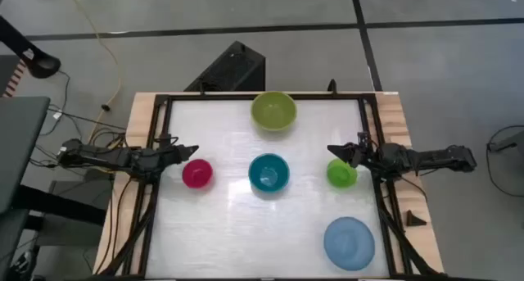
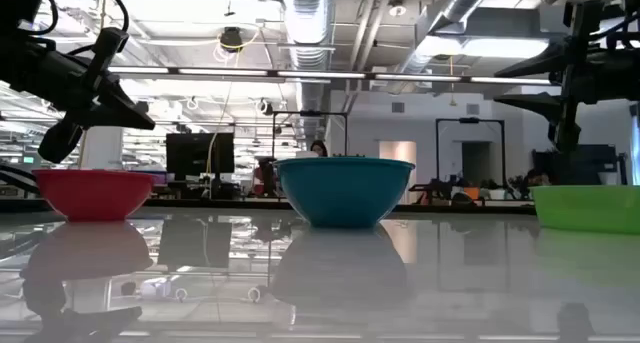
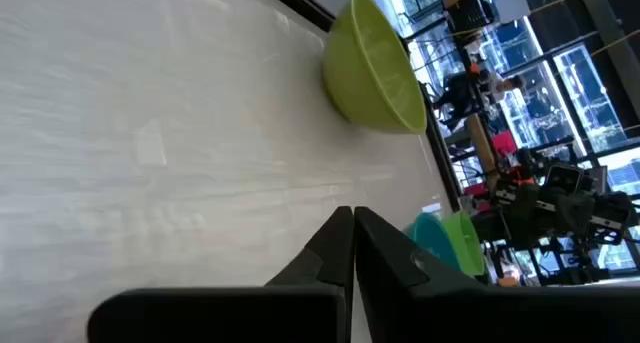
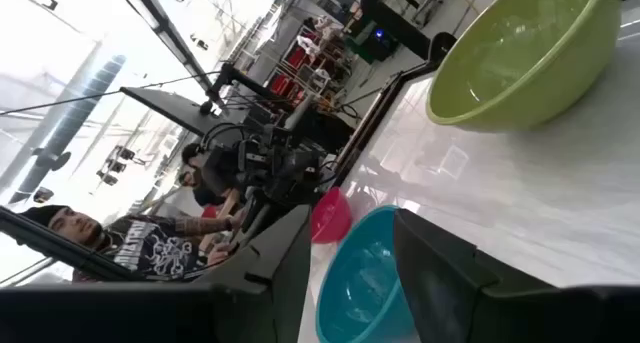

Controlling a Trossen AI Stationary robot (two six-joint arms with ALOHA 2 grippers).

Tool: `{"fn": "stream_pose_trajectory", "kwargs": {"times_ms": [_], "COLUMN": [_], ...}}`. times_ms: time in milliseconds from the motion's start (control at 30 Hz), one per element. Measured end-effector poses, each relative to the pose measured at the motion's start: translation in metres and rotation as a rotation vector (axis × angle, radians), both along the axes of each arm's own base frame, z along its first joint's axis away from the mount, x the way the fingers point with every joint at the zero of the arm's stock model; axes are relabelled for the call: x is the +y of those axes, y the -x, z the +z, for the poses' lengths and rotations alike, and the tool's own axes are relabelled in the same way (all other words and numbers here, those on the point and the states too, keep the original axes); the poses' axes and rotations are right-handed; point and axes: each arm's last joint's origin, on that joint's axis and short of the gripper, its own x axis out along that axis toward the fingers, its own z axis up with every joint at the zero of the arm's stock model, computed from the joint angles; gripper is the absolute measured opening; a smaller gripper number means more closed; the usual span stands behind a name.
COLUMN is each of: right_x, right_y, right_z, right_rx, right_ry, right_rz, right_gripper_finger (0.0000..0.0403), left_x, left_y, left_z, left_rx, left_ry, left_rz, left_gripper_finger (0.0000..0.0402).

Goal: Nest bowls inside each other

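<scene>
Five bowls stand apart on the white table, open side up. The olive-green one is at the far middle, the magenta, teal and bright green ones form a row across the middle, and the light blue one is near the right front. My left gripper hovers shut just beyond the magenta bowl, above its rim. My right gripper hangs open over the far left edge of the bright green bowl, well clear of it.
A black rail frame borders the table on the left, far and right sides. A small dark wedge lies on the right wooden margin. A black box sits on the floor beyond the far edge. A person shows in the room beyond the left side.
</scene>
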Motion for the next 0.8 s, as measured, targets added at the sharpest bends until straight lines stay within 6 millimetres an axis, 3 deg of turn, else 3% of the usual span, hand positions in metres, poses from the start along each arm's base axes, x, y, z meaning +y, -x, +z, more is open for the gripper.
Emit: {"fn": "stream_pose_trajectory", "kwargs": {"times_ms": [567,800], "right_x": [0.000,0.000], "right_y": [0.000,0.003], "right_z": [0.000,0.021], "right_rx": [-0.009,-0.209], "right_ry": [-0.026,0.019], "right_rz": [0.001,0.001], "right_gripper_finger": [0.0175,0.0175], "left_x": [0.000,-0.001], "left_y": [0.000,-0.005], "left_z": [0.001,0.031], "left_rx": [-0.014,-0.213], "left_ry": [0.001,-0.151], "left_rz": [0.005,-0.055], "left_gripper_finger": [0.0000,0.0000]}}
